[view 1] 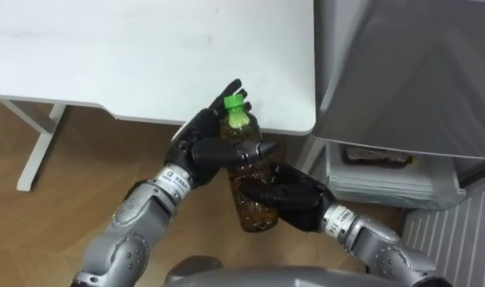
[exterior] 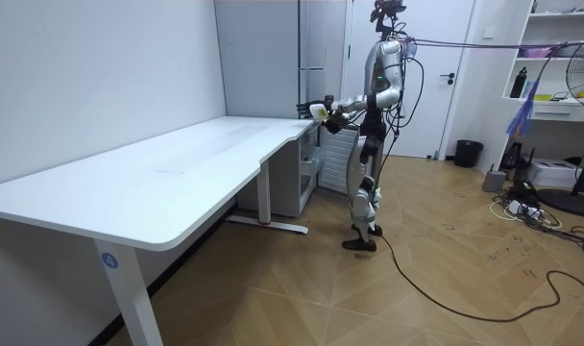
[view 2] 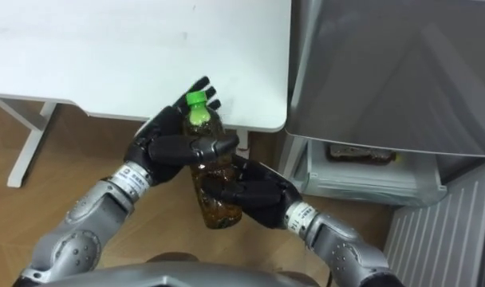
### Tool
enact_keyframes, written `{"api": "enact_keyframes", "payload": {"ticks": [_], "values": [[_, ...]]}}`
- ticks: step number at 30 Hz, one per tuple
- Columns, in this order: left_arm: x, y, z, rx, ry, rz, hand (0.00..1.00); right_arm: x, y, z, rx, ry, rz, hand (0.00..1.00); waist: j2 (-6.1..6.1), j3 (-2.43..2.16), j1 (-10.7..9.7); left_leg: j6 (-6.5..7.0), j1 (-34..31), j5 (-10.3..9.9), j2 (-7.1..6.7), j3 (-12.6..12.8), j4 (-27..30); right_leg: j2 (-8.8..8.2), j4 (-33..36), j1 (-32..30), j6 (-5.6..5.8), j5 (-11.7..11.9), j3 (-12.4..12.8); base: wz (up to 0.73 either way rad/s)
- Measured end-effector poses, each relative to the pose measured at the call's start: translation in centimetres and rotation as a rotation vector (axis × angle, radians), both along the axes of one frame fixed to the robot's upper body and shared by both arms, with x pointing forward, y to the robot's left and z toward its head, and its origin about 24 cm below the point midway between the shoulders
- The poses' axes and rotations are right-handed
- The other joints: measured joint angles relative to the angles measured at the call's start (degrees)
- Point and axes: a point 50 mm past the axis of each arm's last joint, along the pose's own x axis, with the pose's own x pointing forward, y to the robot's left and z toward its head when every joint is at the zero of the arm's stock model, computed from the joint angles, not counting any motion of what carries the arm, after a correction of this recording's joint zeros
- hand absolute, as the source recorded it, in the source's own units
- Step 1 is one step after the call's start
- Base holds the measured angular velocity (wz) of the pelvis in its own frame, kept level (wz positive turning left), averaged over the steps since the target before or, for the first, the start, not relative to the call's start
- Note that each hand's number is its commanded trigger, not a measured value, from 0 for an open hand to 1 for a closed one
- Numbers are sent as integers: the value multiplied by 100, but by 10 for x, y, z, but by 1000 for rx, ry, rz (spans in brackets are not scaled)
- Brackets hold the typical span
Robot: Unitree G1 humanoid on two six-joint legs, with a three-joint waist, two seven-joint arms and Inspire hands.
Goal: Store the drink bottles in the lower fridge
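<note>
Drink bottle (view 1: 254, 211) upright, green cap up, held by right hand: left hand (view 1: 199, 147) open round upper body, right hand (view 1: 298, 199) round lower half. Lower fridge drawer (view 1: 386, 191) just right of right hand. Settle one firm grip, hold bottle vertical, clear bench (view 1: 107, 56) edge beyond left hand

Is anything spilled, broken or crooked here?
Nothing stands out. The bottle, its green cap on, sits roughly upright, gripped by the right hand, with the left hand open and letting go, just off the corner of the white table. No liquid shows on the floor.
</note>
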Motion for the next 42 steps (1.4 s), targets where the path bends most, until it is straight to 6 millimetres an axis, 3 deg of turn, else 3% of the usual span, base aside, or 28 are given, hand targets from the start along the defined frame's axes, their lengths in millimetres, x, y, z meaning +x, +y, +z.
{"api": "enact_keyframes", "payload": {"ticks": [8, 18, 30, 32, 39, 42], "values": [[10, 11, 22, -4, -125, 68, 0, -12, -1, -7, -91, 12, 93, 100, 27, 18, 89, -1, 84, 0, -4, 4, -63, 4, 0, 38, 1, 0, 107, 0], [14, 18, 26, 66, -166, 106, 0, -16, 0, -10, -154, 9, 160, 100, 39, 25, 95, -1, 199, 1, -4, 50, -127, 2, -4, 121, 2, -1, 122, -1], [18, 42, 31, 91, -173, 258, 0, -14, -12, -10, -163, 14, 87, 100, 90, 23, 154, -1, 332, 1, -6, 64, -156, -2, -37, 221, 5, -3, 119, 0], [18, 49, 31, 103, -153, 320, 0, -21, -18, -12, -175, 36, 73, 100, 123, 25, 267, -9, 394, 7, -7, 114, -218, 3, -111, 309, 12, 2, 105, -11], [10, 90, 27, 177, -78, 588, 0, -29, -31, -13, -191, 61, 6, 100, 210, 6, 383, -22, 482, 16, 1, 142, -271, 12, -107, 335, 12, 2, 102, -4], [-2, 114, 9, 233, 29, 720, 0, -28, -39, -11, -202, 54, -43, 100, 273, -8, 476, -22, 566, 16, -1, 149, -311, 8, -111, 365, 12, 2, 101, 0]]}}
